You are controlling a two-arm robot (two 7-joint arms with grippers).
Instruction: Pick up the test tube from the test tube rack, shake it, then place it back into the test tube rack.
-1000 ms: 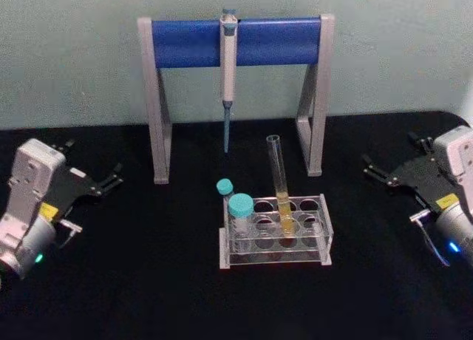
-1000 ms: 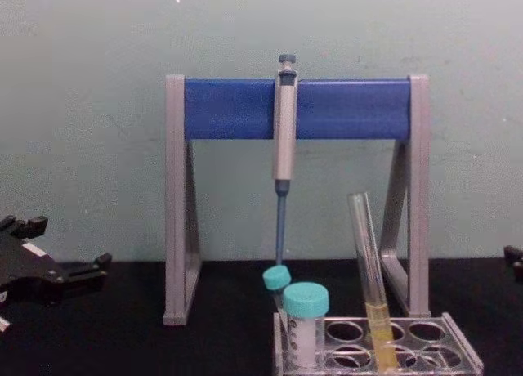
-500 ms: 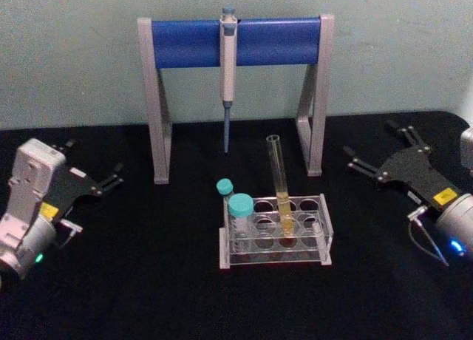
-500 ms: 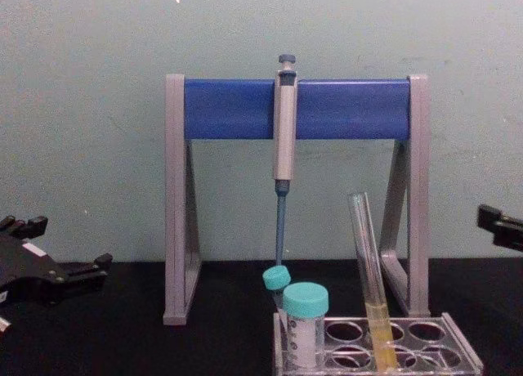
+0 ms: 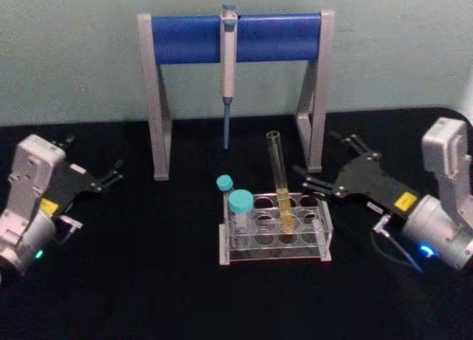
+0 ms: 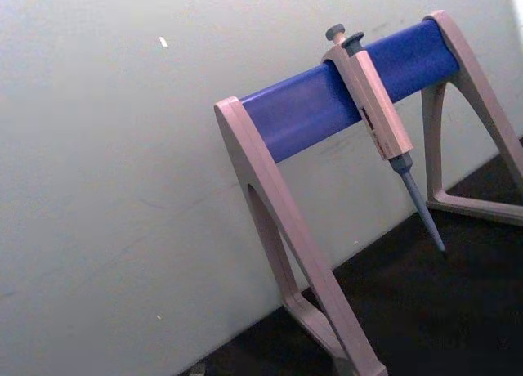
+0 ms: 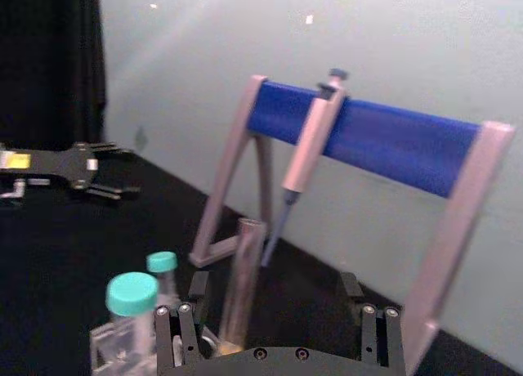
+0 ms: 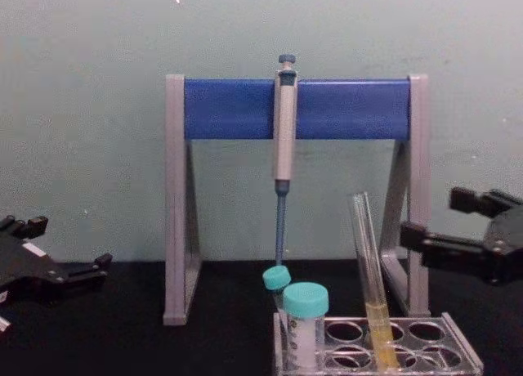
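**Stage of task:** approach only. Nothing has been lifted; by my reading the pick-up, the shake and the return are all left to do.

**Items, near to far**

- Black table (image 5: 148, 288): 1.
- Test tube rack (image 5: 275, 249): 1, clear plastic, at mid-table.
- Test tube (image 5: 279, 179): 1, uncapped, with yellow liquid in its lower part. It is seated in a rack hole right of the rack's middle and leans a little, top toward the robot's left. Nothing touches it.
- Teal-capped vials: 2, at the rack's left end, one (image 5: 239, 208) in front and one (image 5: 225, 186) behind.
- Right gripper (image 5: 318, 159): 1, jaws spread wide and empty. It is near the tube on its right, clear of the glass. In the right wrist view the tube (image 7: 237, 286) rises ahead between the two fingers (image 7: 176, 335).
- Left gripper (image 5: 94, 159): 1, jaws apart and empty, idle at the table's left, well apart from the rack.
- Pipette stand (image 5: 192, 38): 1, grey legs and blue bar, behind the rack.
- Pipette (image 5: 228, 66): 1, hanging from the bar, tip down.
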